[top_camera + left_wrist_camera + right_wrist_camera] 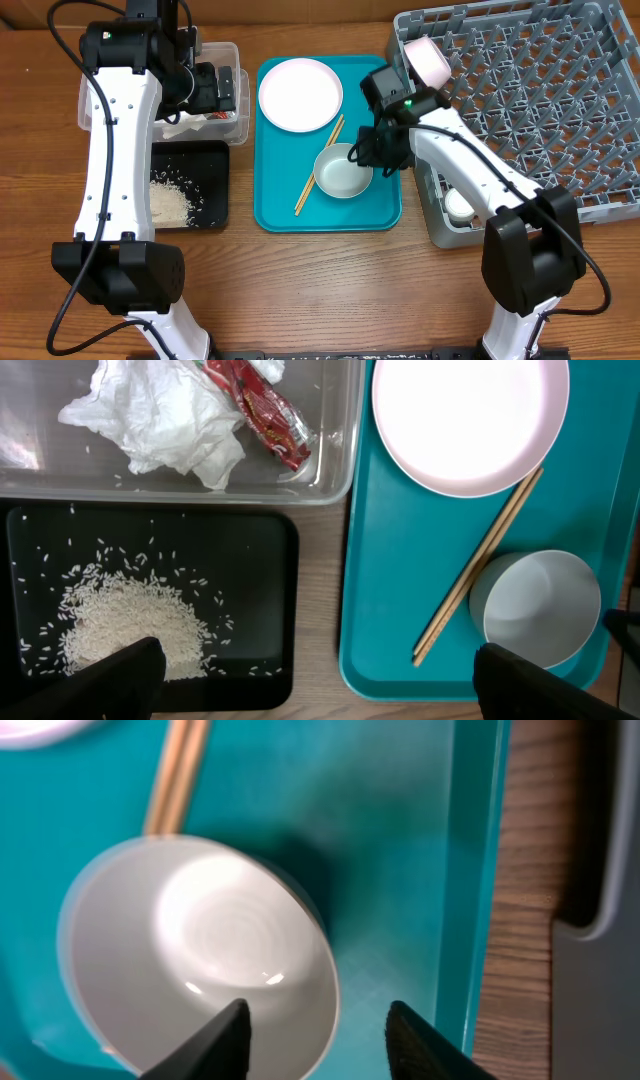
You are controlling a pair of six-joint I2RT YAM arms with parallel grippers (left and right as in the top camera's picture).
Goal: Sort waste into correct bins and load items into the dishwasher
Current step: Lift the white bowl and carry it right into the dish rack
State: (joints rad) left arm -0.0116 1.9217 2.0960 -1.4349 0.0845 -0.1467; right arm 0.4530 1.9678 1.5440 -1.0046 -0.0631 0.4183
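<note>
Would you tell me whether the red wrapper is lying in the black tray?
No, the wrapper lies in the clear tub beside the napkin, while the black tray holds only rice.

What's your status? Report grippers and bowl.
Left gripper open, holding nothing. Right gripper closing, straddling the bowl rim on the teal tray. Chopsticks close beside the bowl.

Serving tray [360,215]: solid teal. Plate [300,93]: pale pink-white, plain. Bowl [343,171]: glossy grey-white, with faint concentric rings inside. Chopsticks [318,168]: light wood. Rice [170,200]: white grains speckling the matt black tray [215,160]. Tub [330,470]: clear. Snack wrapper [265,410]: shiny red with small pale print. Napkin [160,420]: white. Dish rack [540,90]: grey open lattice. Table [330,290]: brown woodgrain
</note>
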